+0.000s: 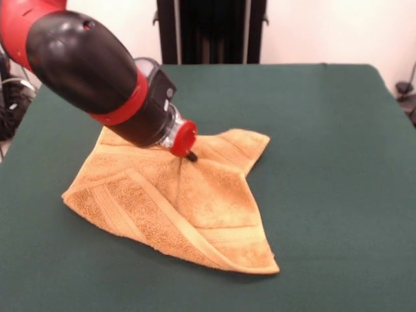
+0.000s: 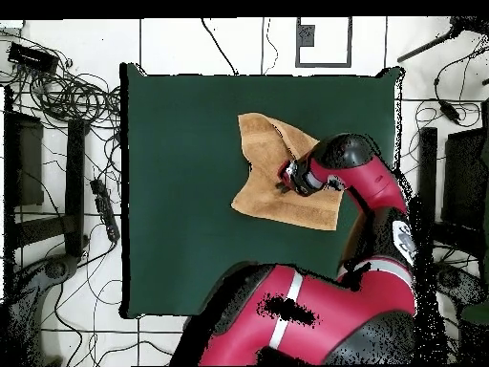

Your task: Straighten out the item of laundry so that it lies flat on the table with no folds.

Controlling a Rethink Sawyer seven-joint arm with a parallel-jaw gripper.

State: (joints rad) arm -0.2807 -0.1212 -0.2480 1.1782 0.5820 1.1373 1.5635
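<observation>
Under the pincer (image 1: 192, 156), its tip pressed into the cloth, lies a folded golden-orange terry towel (image 1: 195, 208) on dark green felt table (image 1: 338, 162); grip state unclear.

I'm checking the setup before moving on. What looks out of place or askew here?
The towel isn't flat: a flap is folded over diagonally, leaving a notch at one edge. The gripper presses on its middle. The table looks fine.

Glossy red and black arm (image 1: 91, 65), red-capped wrist.
</observation>
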